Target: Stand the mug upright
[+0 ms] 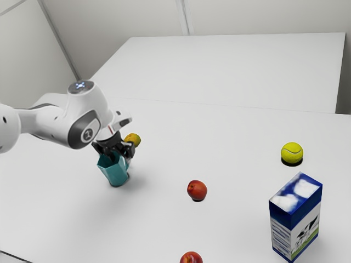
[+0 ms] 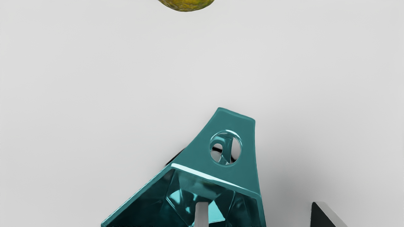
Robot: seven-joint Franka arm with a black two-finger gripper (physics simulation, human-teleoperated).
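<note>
In the exterior view the black gripper (image 1: pixel 112 152) is low over the teal mug (image 1: pixel 115 171), its fingers at the mug's mouth. The mug's opening faces up and its base is at the table; whether it leans slightly, I cannot tell. The wrist view has the gripper (image 2: pixel 260 215) with its fingers spread: one fingertip (image 2: pixel 202 214) is over or inside the opening of the mug (image 2: pixel 233 179), and the other fingertip (image 2: pixel 326 217) is outside, a gap away from the wall. The handle, with a round hole, points toward the yellow fruit. The mug's lower part is partly hidden there.
The yellow fruit (image 1: pixel 132 140) (image 2: pixel 186 4) lies close behind the gripper on the white table (image 1: pixel 230 137). Toward the exterior view's right are a red fruit (image 1: pixel 197 190), a tennis ball (image 1: pixel 292 152) and a blue-and-white carton (image 1: pixel 296 219). Another red fruit (image 1: pixel 191 258) lies at the near edge.
</note>
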